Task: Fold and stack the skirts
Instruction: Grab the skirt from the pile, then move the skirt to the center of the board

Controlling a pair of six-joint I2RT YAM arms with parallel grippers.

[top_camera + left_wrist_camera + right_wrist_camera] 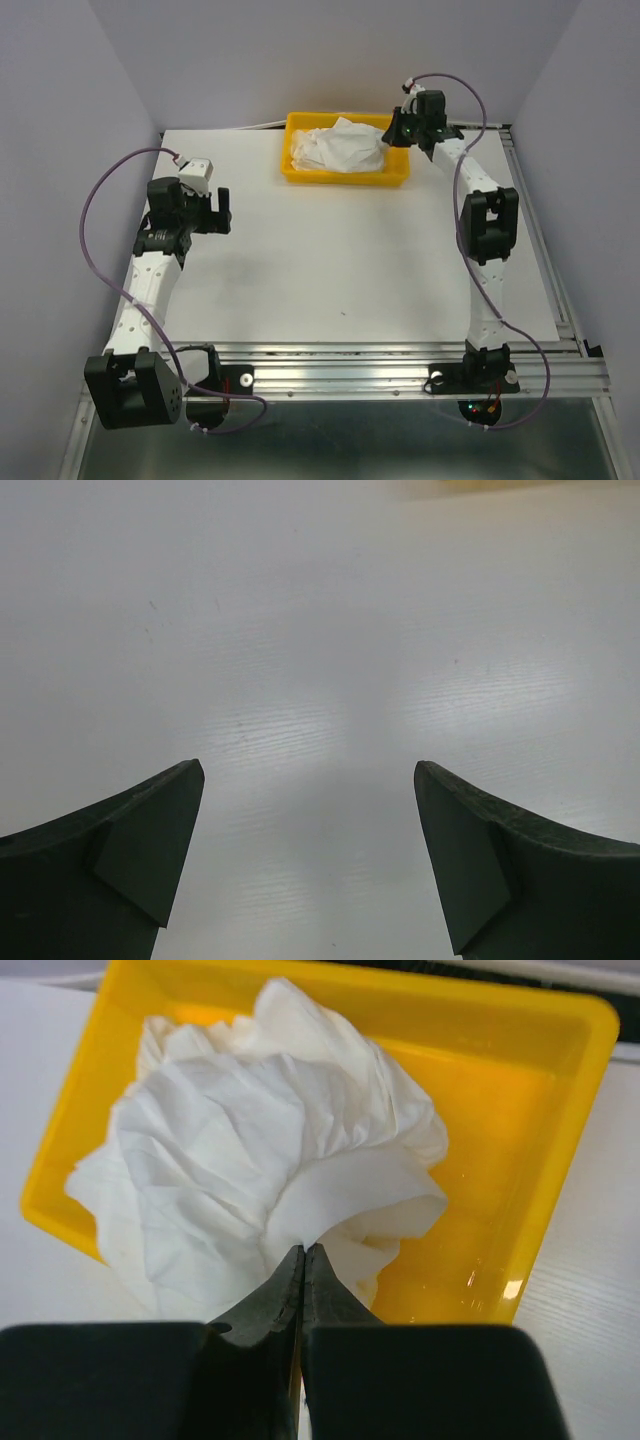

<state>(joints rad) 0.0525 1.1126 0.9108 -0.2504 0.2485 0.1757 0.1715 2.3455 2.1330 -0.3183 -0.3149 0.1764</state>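
Though crumpled into one white bundle, the skirts (340,148) lie inside the yellow tray (345,178) at the far edge of the table. Right gripper (303,1252) fingers pressed together, tips at the cloth's near fold; pinch uncertain. Left gripper (308,770) spread wide over the bare matte white tabletop (330,260), well apart. Pale grey walls (60,100) on three sides; aluminium rail (400,365) along the near edge.

Arms: two, a left arm (150,285) and a right arm (487,235). Grippers: two, a left gripper (308,775) and a right gripper (303,1258), two fingers each. Tray (340,179): one, yellow. Skirts (250,1160): one crumpled white heap, separate pieces uncountable. Table (330,270): one. Purple cables (92,205): two.
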